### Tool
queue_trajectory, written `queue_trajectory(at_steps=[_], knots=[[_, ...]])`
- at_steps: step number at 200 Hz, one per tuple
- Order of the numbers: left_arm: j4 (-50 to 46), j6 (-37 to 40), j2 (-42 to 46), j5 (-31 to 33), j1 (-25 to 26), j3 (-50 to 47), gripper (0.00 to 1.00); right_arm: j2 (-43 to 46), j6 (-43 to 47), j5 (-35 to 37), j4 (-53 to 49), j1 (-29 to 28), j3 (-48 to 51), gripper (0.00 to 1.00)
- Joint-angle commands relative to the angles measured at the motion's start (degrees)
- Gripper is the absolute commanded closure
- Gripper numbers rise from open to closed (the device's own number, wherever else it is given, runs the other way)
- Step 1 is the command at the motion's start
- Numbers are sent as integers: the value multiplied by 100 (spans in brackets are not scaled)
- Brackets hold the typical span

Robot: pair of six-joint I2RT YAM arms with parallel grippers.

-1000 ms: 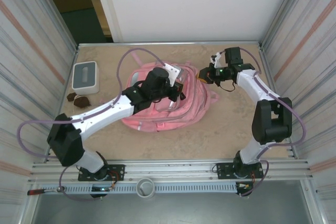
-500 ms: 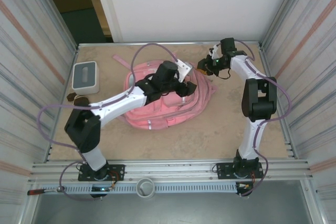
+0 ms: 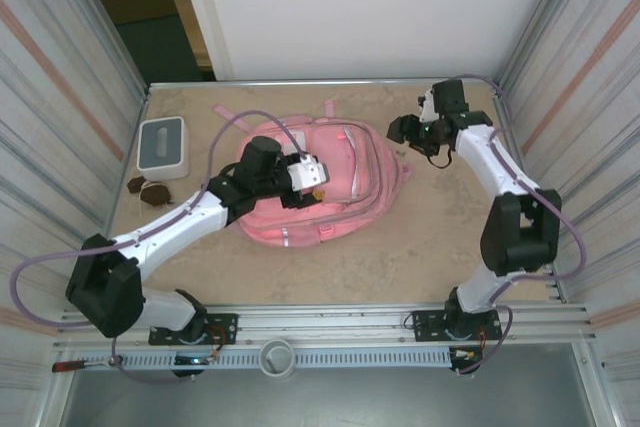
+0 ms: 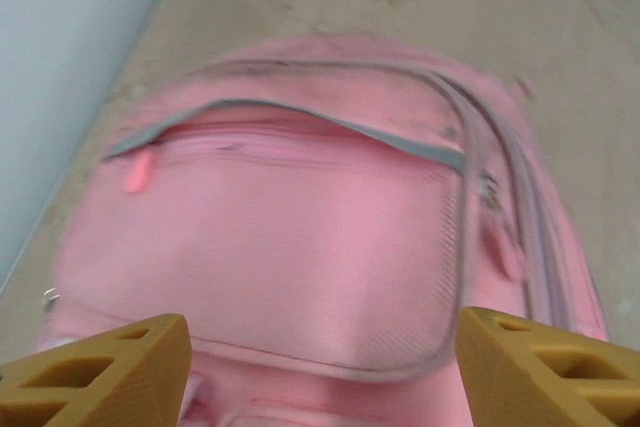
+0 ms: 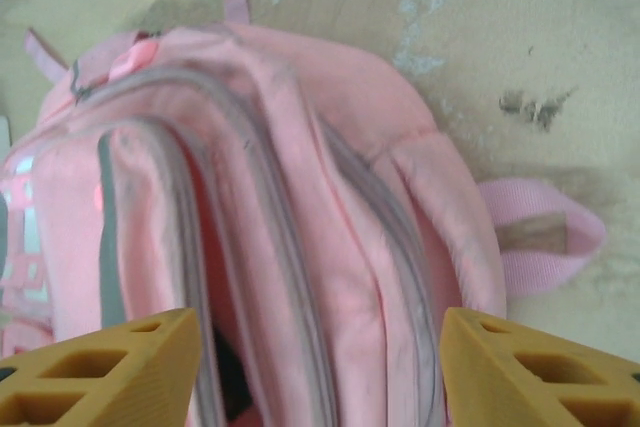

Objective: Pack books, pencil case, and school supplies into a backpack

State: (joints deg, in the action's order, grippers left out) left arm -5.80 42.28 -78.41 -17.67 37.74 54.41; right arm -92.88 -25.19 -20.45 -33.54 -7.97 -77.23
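Observation:
The pink backpack (image 3: 345, 162) lies flat in the middle of the table, front pockets up. My left gripper (image 3: 304, 191) hovers over its near-left part, jaws open. In the left wrist view the front pocket (image 4: 300, 237) fills the gap between the yellow fingers (image 4: 110, 367). My right gripper (image 3: 402, 132) stands open just off the backpack's far right edge. The right wrist view looks along the grey zip lines (image 5: 290, 277), with a dark slit (image 5: 232, 377) showing in one gap. Nothing is held by either gripper. The books, pencil case and school supplies are out of view.
A white box with a grey top (image 3: 162, 145) stands at the far left, two small dark brown lumps (image 3: 148, 188) just in front of it. A pink carry loop (image 5: 545, 237) sticks out at the backpack's right end, and straps (image 3: 235, 112) trail off its far side. Ribbed walls close in both sides.
Both grippers have gone from shut to open. The left gripper pulled back toward the left and near side. The right gripper drew slightly right, off the backpack, which now lies flatter.

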Motion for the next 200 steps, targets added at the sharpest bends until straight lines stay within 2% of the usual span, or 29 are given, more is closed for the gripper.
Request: queue_trajectory(at_steps=[1, 39, 79, 104, 119, 169, 200], knots=[[-210, 1254, -189, -484, 89, 79, 31, 499, -29, 324, 102, -184, 508, 36], [-306, 1692, -696, -273, 398, 257, 32, 1113, -44, 357, 112, -274, 1286, 34], [-247, 1783, -1193, 40, 425, 423, 38, 1259, -12, 375, 8, -291, 1439, 33], [-133, 1712, -1394, 369, 471, 496, 51, 1266, 14, 399, -2, -359, 1480, 33], [-95, 1609, -1354, 370, 480, 436, 60, 1269, 7, 410, -38, -402, 1492, 33], [185, 1208, -1218, 357, 472, 219, 83, 1555, 136, 644, -138, -585, 1533, 31], [347, 916, -1095, 215, 472, 61, 89, 1843, 219, 694, -21, -746, 1607, 30]])
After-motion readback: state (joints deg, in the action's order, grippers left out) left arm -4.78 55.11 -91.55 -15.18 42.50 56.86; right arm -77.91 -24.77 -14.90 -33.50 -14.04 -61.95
